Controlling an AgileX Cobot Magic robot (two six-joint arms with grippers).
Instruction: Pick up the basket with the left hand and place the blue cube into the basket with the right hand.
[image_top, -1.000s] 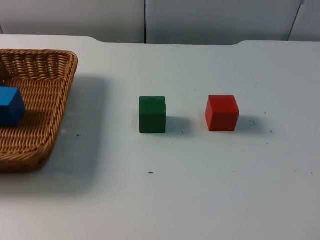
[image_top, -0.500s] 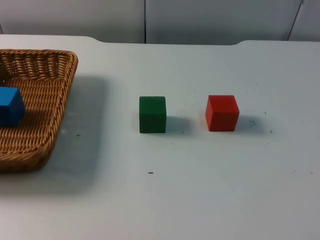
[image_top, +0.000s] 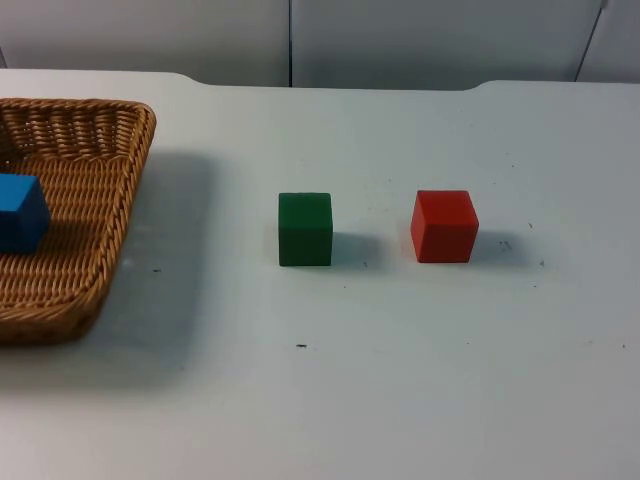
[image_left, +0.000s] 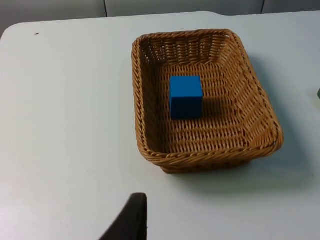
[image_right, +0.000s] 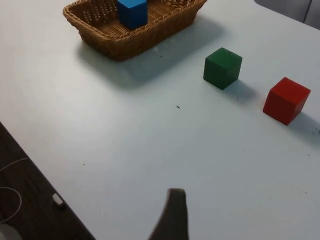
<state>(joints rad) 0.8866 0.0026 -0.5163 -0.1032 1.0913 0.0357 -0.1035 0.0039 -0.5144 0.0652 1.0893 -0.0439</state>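
Observation:
The wicker basket rests on the white table at the far left, and the blue cube lies inside it. The left wrist view takes in the whole basket with the blue cube near the middle of its floor. My left gripper hangs back from the basket's near rim, well apart from it and holding nothing. My right gripper waits high over the table's front edge, far from the basket and the blue cube.
A green cube and a red cube stand side by side mid-table, to the right of the basket; the right wrist view also catches the green cube and the red cube. A grey partition wall closes off the back.

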